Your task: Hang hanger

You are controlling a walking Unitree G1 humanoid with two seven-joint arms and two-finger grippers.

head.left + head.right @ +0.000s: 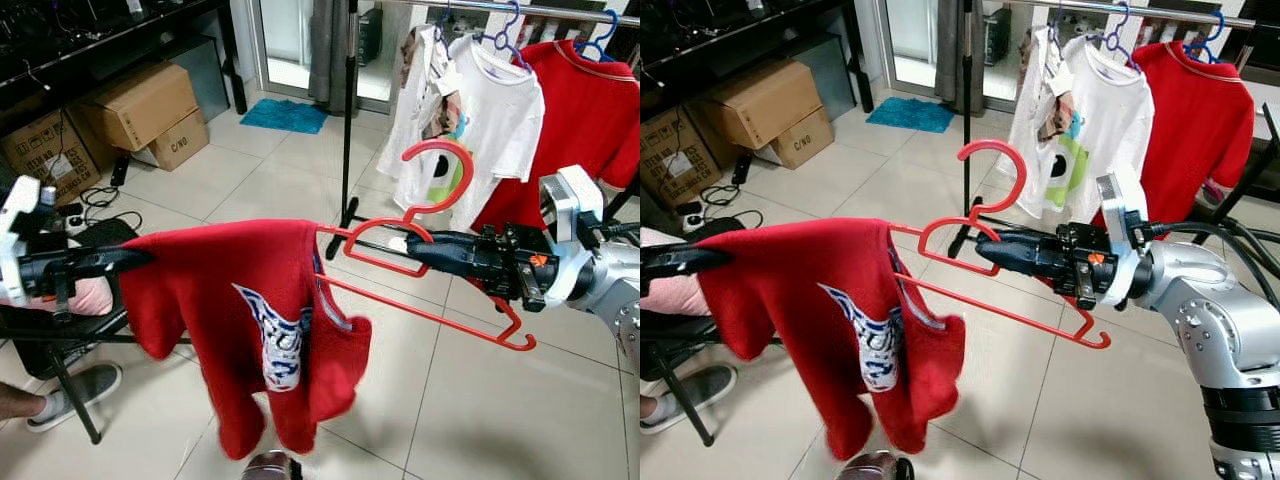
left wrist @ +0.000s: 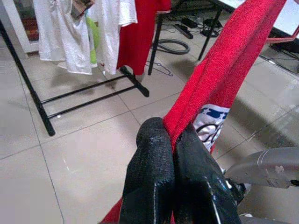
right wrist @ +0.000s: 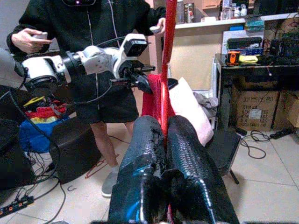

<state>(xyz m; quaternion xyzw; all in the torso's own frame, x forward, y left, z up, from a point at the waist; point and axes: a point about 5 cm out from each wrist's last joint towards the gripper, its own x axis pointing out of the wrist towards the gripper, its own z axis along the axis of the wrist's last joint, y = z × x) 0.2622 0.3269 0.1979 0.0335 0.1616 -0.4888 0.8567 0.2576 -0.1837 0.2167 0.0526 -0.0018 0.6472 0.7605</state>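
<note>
Red hanger (image 1: 420, 262), half inside the red shirt (image 1: 250, 320), is clamped in the right gripper (image 1: 425, 247) jaws while the left gripper (image 1: 125, 258) pinches the sleeve; hanging on the rail (image 1: 520, 10) remains.

Both eye views look forward and down from the head, sharing the red hanger (image 1: 420, 260) and clothes rail (image 1: 1120, 10); each wrist view sits close behind its closed jaws, the right facing a person (image 3: 98, 28)
</note>
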